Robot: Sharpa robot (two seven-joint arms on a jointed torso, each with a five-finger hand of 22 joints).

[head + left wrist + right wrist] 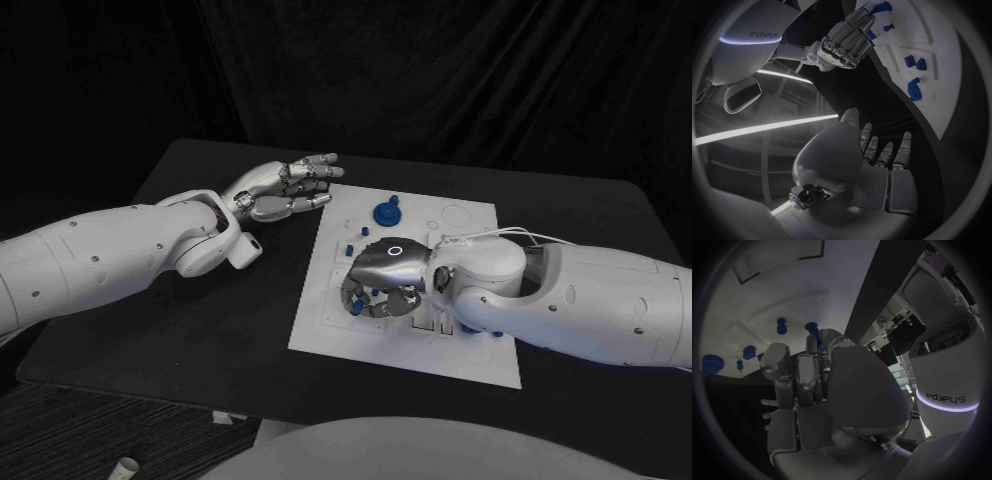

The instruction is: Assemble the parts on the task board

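Directly under right fingers (378, 300): parts (387, 213).

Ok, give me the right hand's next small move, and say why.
Probably hold the right hand steady, then open its fingers to let go of the blue part they pinch. It hangs over the board, fingers curled down around that part. The left hand sits off the board, holding nothing.

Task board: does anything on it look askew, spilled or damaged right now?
Nothing stands out. The task board lies flat on the black table, blue parts sit on it, and the right robot hand is over its middle. The left robot hand is off its edge.
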